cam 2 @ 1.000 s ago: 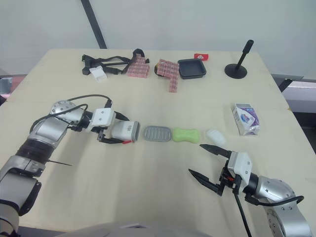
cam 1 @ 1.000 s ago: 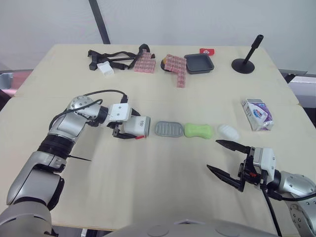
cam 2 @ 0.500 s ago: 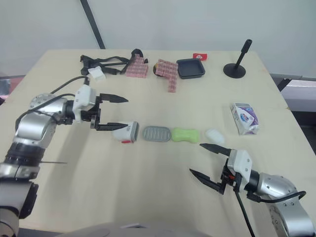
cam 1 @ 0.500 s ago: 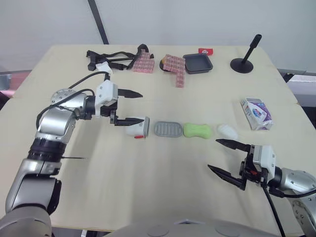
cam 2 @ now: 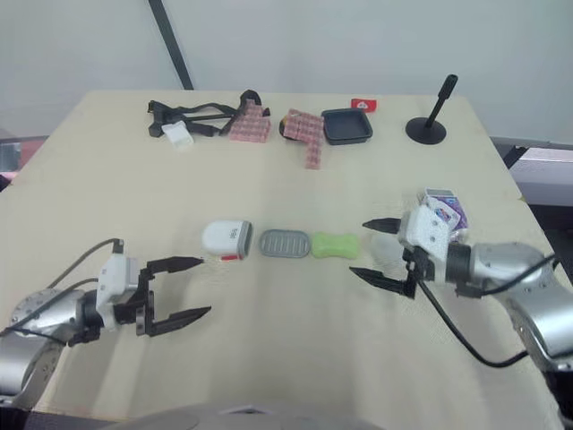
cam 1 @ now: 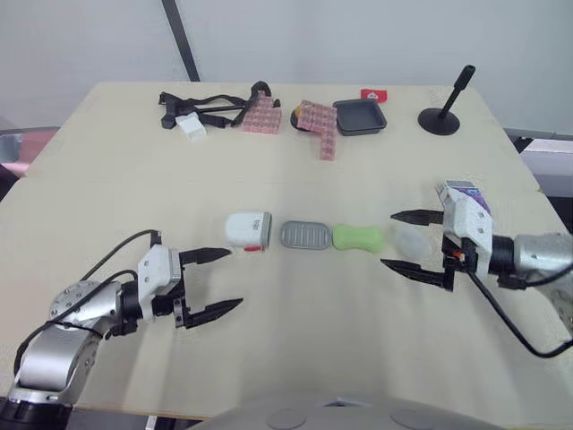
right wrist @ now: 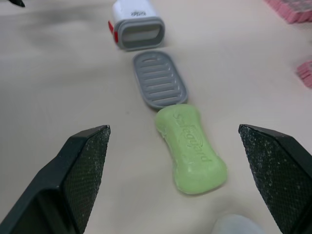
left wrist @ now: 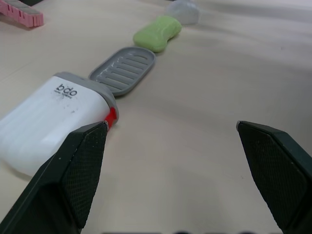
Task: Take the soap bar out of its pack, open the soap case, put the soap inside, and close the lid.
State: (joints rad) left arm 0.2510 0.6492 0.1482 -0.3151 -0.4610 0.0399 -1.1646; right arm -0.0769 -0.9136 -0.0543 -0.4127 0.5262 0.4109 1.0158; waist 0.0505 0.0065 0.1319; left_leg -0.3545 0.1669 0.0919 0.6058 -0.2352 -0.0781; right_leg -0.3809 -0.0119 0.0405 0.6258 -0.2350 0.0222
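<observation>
Four things lie in a row mid-table: the white soap case body (cam 1: 248, 229) with a red tab, its grey ribbed tray (cam 1: 306, 235), the green soap bar (cam 1: 358, 237) and a translucent white piece (cam 1: 414, 240). My right gripper (cam 1: 388, 239) is open, one finger on each side of the translucent piece, tips pointing at the soap (right wrist: 191, 148). The purple-and-white soap pack (cam 1: 473, 199) lies just behind that wrist. My left gripper (cam 1: 235, 279) is open near the front edge, holding nothing, with the case (left wrist: 53, 117) a short way beyond its fingertips.
Along the far edge lie black straps (cam 1: 201, 106), pink blocks (cam 1: 318, 121), a dark square tray (cam 1: 361, 115) and a black stand (cam 1: 443, 115). Bare tabletop (cam 1: 304, 322) spans the front between the two grippers.
My left gripper drew back from the white case to the front edge. My right gripper moved away from the front edge and now straddles the translucent piece.
</observation>
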